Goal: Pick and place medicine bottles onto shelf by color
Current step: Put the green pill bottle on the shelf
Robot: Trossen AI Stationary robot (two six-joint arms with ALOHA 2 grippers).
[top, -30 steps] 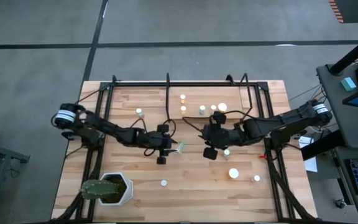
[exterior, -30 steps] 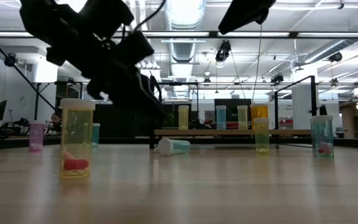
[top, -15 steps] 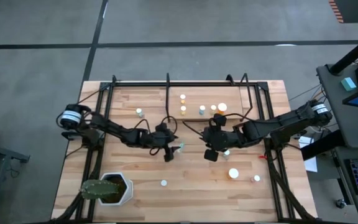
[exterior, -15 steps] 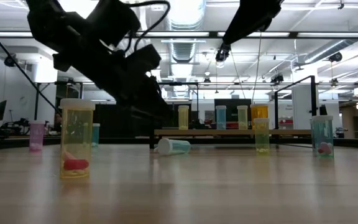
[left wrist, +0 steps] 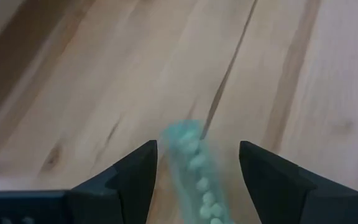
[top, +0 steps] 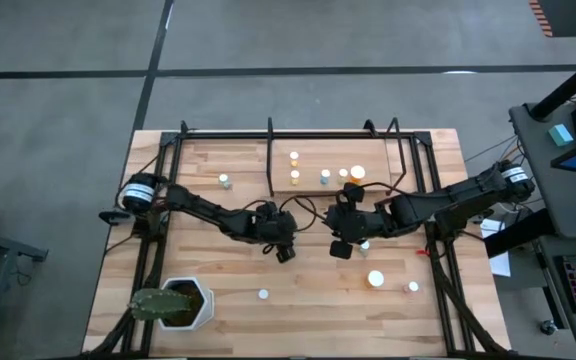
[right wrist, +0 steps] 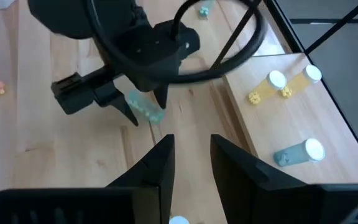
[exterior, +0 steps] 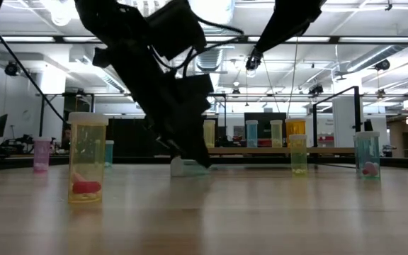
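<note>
Over on the left near corner sits the white hexagonal plant pot [top: 179,303], with a lone bottle [top: 263,294] just right of it and plenty of bare butcher-block table [top: 208,255] around both. One more bottle [top: 224,180] stands by itself toward the far left, well clear of everything.

The left gripper [top: 284,243] is down at mid-table, fingers apart and straddling a teal bottle [left wrist: 194,165] that lies on its side on the wood. You can see pale pills through its clear greenish body. Whether the fingers [left wrist: 129,174] actually touch it, can't tell; there's a gap on both sides in the wrist view. From table height the arm covers most of that bottle [exterior: 184,167], only the pale end pokes out.

The right gripper [top: 336,238] hangs just right of it, fingers [right wrist: 157,163] a little apart with nothing between them. It hides a bottle [top: 365,243] partly under the arm.

The shelf [top: 388,158] is at the far edge, centre-right, carrying yellow bottles [top: 294,157] at its left end, a teal one [top: 325,177], and an orange one [top: 357,173]. Its right end is bare.

Near right: a wide white-topped bottle [top: 376,279] and a pinkish one [top: 413,287], open wood between them and the table edge.
</note>
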